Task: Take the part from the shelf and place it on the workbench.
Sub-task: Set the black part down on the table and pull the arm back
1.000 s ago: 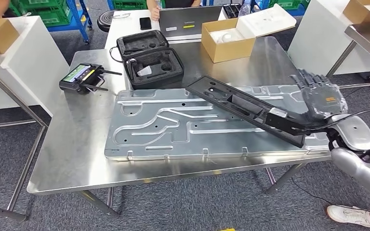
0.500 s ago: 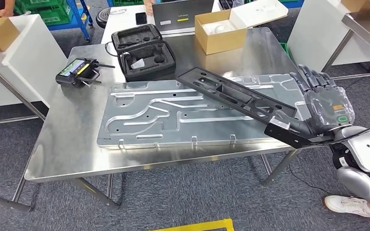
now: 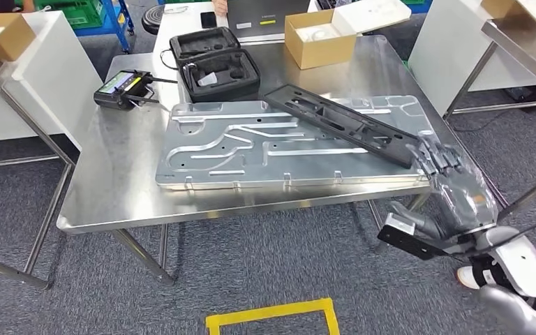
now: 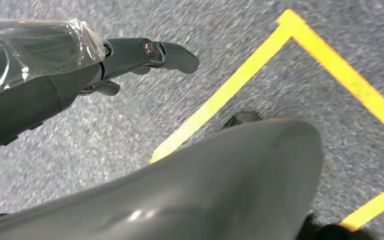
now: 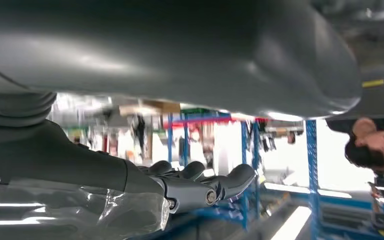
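The long black part (image 3: 335,118) lies slantwise on the embossed silver plate (image 3: 216,153) on the steel workbench (image 3: 112,188). Its near end reaches the plate's right front corner. My right hand (image 3: 453,188) hangs just off that corner, fingers stretched out and holding nothing. In the right wrist view the same hand (image 5: 195,187) has its fingers extended in open air. My left hand (image 4: 80,70) hangs over the grey carpet with fingers spread and nothing in it.
At the back of the bench are a black foam case (image 3: 216,66), a handheld controller (image 3: 122,91) and an open cardboard box (image 3: 317,38). Yellow floor tape (image 3: 272,317) runs in front. A white table (image 3: 35,70) stands left and another bench (image 3: 523,35) right.
My right hand held the part's near end above the plate; now the part rests on the plate and the hand has moved away to the table's right edge. The whole view has shifted.
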You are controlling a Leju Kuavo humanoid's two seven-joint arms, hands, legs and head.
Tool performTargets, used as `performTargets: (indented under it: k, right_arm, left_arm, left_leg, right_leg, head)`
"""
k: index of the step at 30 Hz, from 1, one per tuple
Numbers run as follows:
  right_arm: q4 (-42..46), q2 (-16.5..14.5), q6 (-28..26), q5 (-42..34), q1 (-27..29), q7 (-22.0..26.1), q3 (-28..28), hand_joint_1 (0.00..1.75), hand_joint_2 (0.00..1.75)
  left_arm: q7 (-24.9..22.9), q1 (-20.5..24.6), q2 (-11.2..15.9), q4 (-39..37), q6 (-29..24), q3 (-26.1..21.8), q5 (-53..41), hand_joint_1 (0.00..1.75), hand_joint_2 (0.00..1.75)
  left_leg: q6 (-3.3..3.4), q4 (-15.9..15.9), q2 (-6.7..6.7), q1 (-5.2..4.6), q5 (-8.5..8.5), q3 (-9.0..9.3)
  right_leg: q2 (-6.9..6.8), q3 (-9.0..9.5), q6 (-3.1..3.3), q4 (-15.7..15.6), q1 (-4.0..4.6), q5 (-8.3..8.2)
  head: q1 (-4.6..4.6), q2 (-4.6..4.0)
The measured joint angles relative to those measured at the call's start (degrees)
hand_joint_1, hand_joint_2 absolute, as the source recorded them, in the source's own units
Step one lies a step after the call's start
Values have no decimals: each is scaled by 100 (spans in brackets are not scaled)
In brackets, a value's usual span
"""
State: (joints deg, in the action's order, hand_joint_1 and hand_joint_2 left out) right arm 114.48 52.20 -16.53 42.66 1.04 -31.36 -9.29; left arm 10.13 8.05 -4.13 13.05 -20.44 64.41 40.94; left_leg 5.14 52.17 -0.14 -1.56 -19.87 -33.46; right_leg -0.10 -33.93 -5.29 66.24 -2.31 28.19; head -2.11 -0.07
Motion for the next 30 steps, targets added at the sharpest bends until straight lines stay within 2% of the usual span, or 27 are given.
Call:
performTargets:
  k: [1,3,4,6,7,8,9,10,11,12,13,14,15,16,18,19,20,21,22,23,24,25,26,27,28,29,30]
  right_arm:
    - [-95,-89,-147,-57,112,77,23,0,0]
    - [-292,-260,-412,-191,329,207,50,0,0]
    - [-404,-341,-543,-269,421,270,56,0,0]
    - [-647,-521,-811,-415,578,398,56,0,0]
    - [-762,-608,-915,-464,630,450,50,0,0]
    - [-859,-688,-985,-487,680,489,40,0,0]
    - [-942,-750,-1027,-497,721,517,32,0,0]
    - [-1015,-803,-1042,-498,756,530,25,0,0]
    - [-1090,-858,-1050,-498,782,538,19,0,0]
    - [-1158,-910,-1055,-507,803,540,14,0,0]
    - [-1223,-963,-1065,-532,825,539,9,0,0]
    - [-1284,-1015,-1097,-581,846,548,4,0,0]
    - [-1360,-1080,-1182,-664,868,589,2,0,0]
    - [-1449,-1160,-1317,-764,889,666,-2,0,0]
    - [-1714,-1377,-1734,-983,930,1008,-10,0,0]
    - [-1875,-1509,-1927,-1064,946,1267,-16,0,0]
    - [-2051,-1651,-2080,-1125,960,1552,-18,0,0]
    - [-2229,-1804,-2168,-1168,975,1834,-15,0,0]
    - [-2407,-1948,-2213,-1223,988,2097,-4,0,0]
    - [-2609,-2102,-2236,-1314,992,2335,20,0,0]
    - [-2832,-2260,-2249,-1435,988,2584,52,0,0]
    - [-3117,-2438,-2261,-1589,960,2884,99,0,0]
    - [-3426,-2619,-2266,-1725,920,3184,156,0,0]
    - [-3739,-2796,-2268,-1833,881,3476,219,0,0]
    - [-4040,-2964,-2268,-1924,846,3723,285,0,0]
    - [-4291,-3099,-2260,-1993,812,3901,343,0,0]
    - [-4592,-3237,-2230,-2097,744,4064,398,0,0]
  left_arm:
    - [1,-5,2,0,-14,-13,15,0,0]
    - [9,-15,4,0,-47,-31,43,0,0]
    - [14,-20,5,0,-62,-38,57,0,0]
    - [23,-39,14,0,-81,-50,80,0,0]
    - [24,-51,19,0,-83,-53,87,0,0]
    - [28,-61,23,0,-84,-54,90,0,0]
    - [31,-67,24,0,-85,-55,92,0,0]
    - [32,-68,24,0,-85,-56,93,0,0]
    - [34,-67,24,0,-85,-57,96,0,0]
    - [34,-65,24,0,-85,-58,100,0,0]
    - [34,-65,24,0,-88,-59,108,0,0]
    - [35,-64,23,0,-93,-61,121,0,0]
    - [39,-63,24,0,-105,-66,139,0,0]
    - [46,-59,28,0,-124,-76,160,0,0]
    - [72,-50,40,0,-166,-111,214,0,0]
    - [86,-50,46,0,-184,-130,243,0,0]
    - [96,-55,48,0,-195,-146,271,0,0]
    - [103,-66,48,0,-204,-156,297,0,0]
    - [107,-76,47,0,-216,-165,318,0,0]
    - [107,-84,46,0,-227,-174,335,0,0]
    - [108,-95,46,0,-240,-183,354,0,0]
    - [109,-108,42,0,-251,-190,367,0,0]
    - [110,-123,39,0,-259,-195,378,0,0]
    - [110,-138,35,0,-265,-197,389,0,0]
    - [111,-149,32,0,-268,-198,394,0,0]
    - [111,-154,32,0,-270,-198,398,0,0]
    - [110,-156,32,0,-272,-199,401,0,0]
  left_leg:
    - [-28,64,-1,0,31,-93]
    - [-83,183,-7,-10,76,-201]
    - [-108,218,-11,-12,105,-226]
    - [-162,261,-20,5,144,-262]
    - [-201,326,-23,20,56,-305]
    - [-247,492,-24,33,-149,-371]
    - [-294,780,-22,56,-459,-462]
    - [-339,1160,-19,75,-798,-557]
    - [-372,1564,-17,98,-1058,-633]
    - [-391,1882,-17,113,-1187,-658]
    - [-392,2026,-17,121,-1165,-593]
    - [-380,1987,-17,121,-1047,-446]
    - [-343,1702,-18,112,-893,-171]
    - [-283,1255,-20,92,-801,186]
    - [-179,287,-18,43,-850,851]
    - [-147,15,-19,15,-903,1011]
    - [-135,-110,-19,-3,-911,1060]
    - [-121,-131,-20,-8,-828,1028]
    - [-90,-181,-13,-8,-741,992]
    - [-58,-225,-2,3,-640,939]
    - [-36,-269,8,15,-532,870]
    - [-19,-276,19,15,-445,781]
    - [-10,-274,28,12,-365,680]
    - [-15,-263,37,6,-286,577]
    - [-17,-242,47,1,-206,464]
    - [-27,-211,57,1,-136,354]
    - [-46,-162,69,8,-74,231]
  right_leg:
    - [-1,323,-13,-445,2,-24]
    - [11,719,57,-1050,22,64]
    - [20,757,118,-1134,45,120]
    - [16,685,242,-1113,50,67]
    - [10,626,296,-1098,50,11]
    - [3,551,337,-1101,38,-58]
    - [1,458,361,-1101,29,-136]
    - [4,358,372,-1099,26,-213]
    - [5,255,372,-1096,25,-290]
    - [5,154,367,-1093,26,-363]
    - [5,55,358,-1090,29,-435]
    - [5,-33,349,-1089,35,-503]
    - [5,-118,339,-1089,43,-573]
    - [4,-186,329,-1089,47,-640]
    - [-5,-245,287,-1115,49,-769]
    - [-14,-236,254,-1144,33,-828]
    - [-20,-219,215,-1185,21,-891]
    - [-23,-203,176,-1234,15,-956]
    - [-17,-220,150,-1244,10,-949]
    - [-10,-262,137,-1181,16,-825]
    - [-4,-329,130,-1020,23,-589]
    - [-1,-418,131,-719,21,-241]
    - [0,-501,124,-340,25,86]
    - [0,-563,114,60,25,291]
    - [0,-578,104,390,24,339]
    - [0,-530,95,565,23,235]
    - [-1,-379,83,540,19,38]
  head:
    - [-2,0]
    - [2,0]
    - [7,0]
    - [9,-1]
    - [15,0]
    - [16,0]
    - [18,0]
    - [22,0]
    - [20,0]
    - [19,0]
    - [20,0]
    - [20,0]
    - [20,0]
    - [19,0]
    - [12,0]
    - [18,0]
    - [25,0]
    - [33,0]
    - [46,0]
    - [45,0]
    - [42,0]
    - [40,0]
    - [36,0]
    - [35,0]
    - [37,0]
    - [37,0]
    - [37,0]
